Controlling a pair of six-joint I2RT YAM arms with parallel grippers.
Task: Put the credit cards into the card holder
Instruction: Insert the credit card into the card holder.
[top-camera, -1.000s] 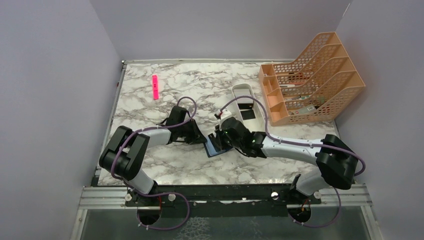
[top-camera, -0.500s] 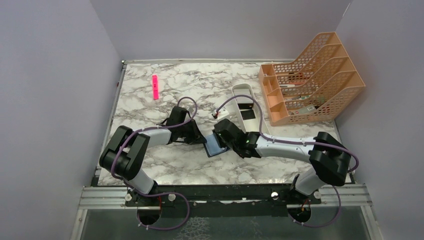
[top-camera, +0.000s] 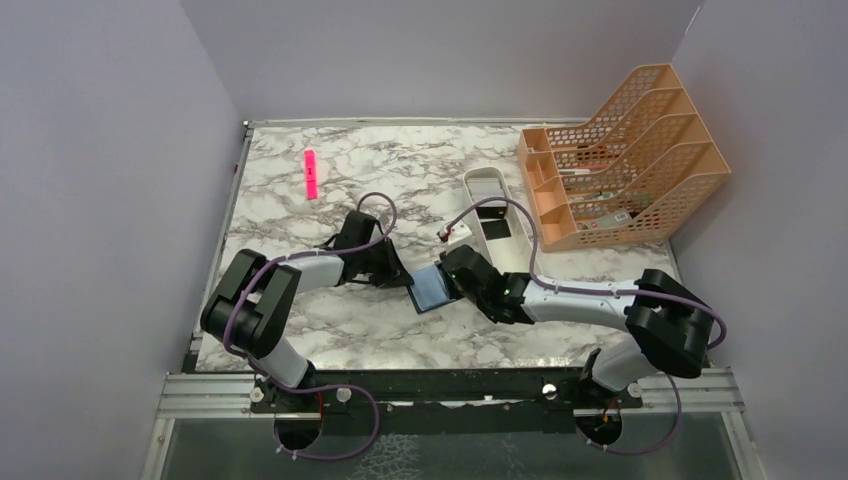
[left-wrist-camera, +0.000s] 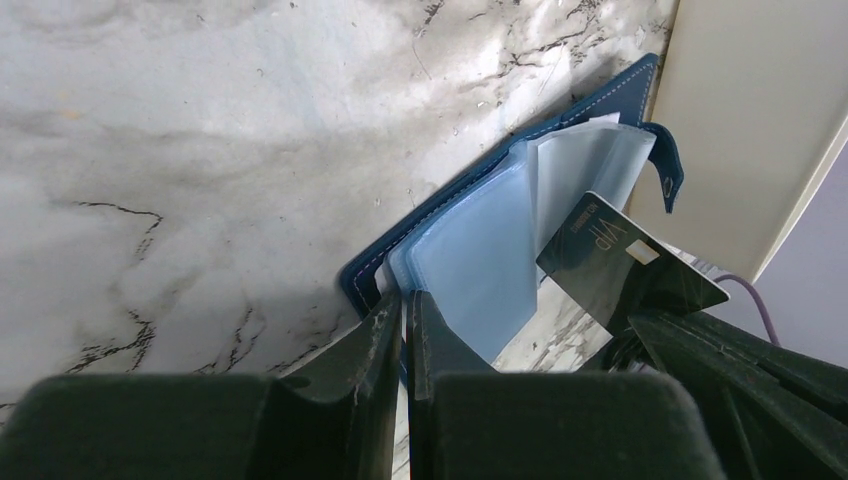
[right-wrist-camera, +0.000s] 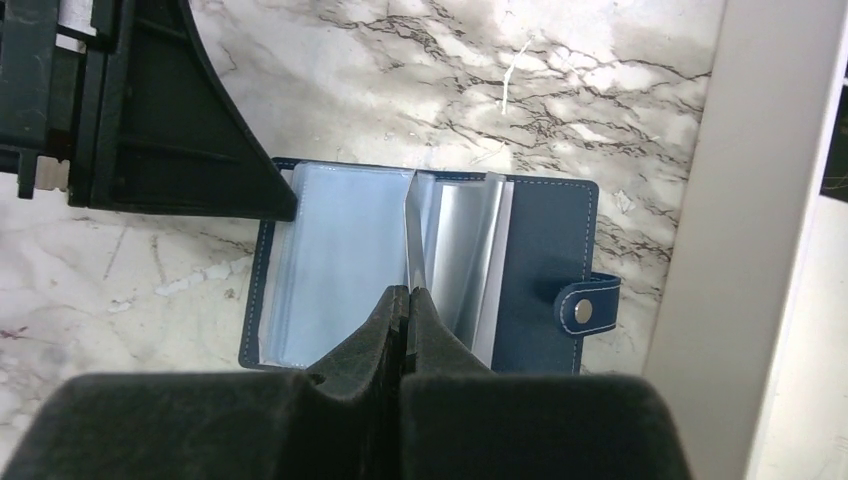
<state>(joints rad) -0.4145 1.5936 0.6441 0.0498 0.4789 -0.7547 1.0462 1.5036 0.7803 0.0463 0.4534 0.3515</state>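
Observation:
The card holder (top-camera: 430, 290) lies open on the marble, navy outside with pale blue sleeves (left-wrist-camera: 470, 250) and a snap tab (right-wrist-camera: 585, 310). My left gripper (left-wrist-camera: 405, 300) is shut on its near-left edge, low on the table (top-camera: 403, 278). My right gripper (right-wrist-camera: 408, 292) is shut on a dark credit card (left-wrist-camera: 590, 255) printed VIP. That card stands on edge (right-wrist-camera: 412, 240) with its tip among the raised sleeves at the middle fold. In the top view the right gripper (top-camera: 452, 275) sits at the holder's right side.
A long white oval tray (top-camera: 497, 215) lies just right of the holder, with dark flat shapes inside; its wall (right-wrist-camera: 760, 200) is close to the snap tab. An orange mesh file rack (top-camera: 620, 160) stands at the back right. A pink marker (top-camera: 310, 173) lies at the back left.
My right gripper has shifted a little to the right over the card holder with the card, and more of the pale blue inside now shows. The left arm has stayed still.

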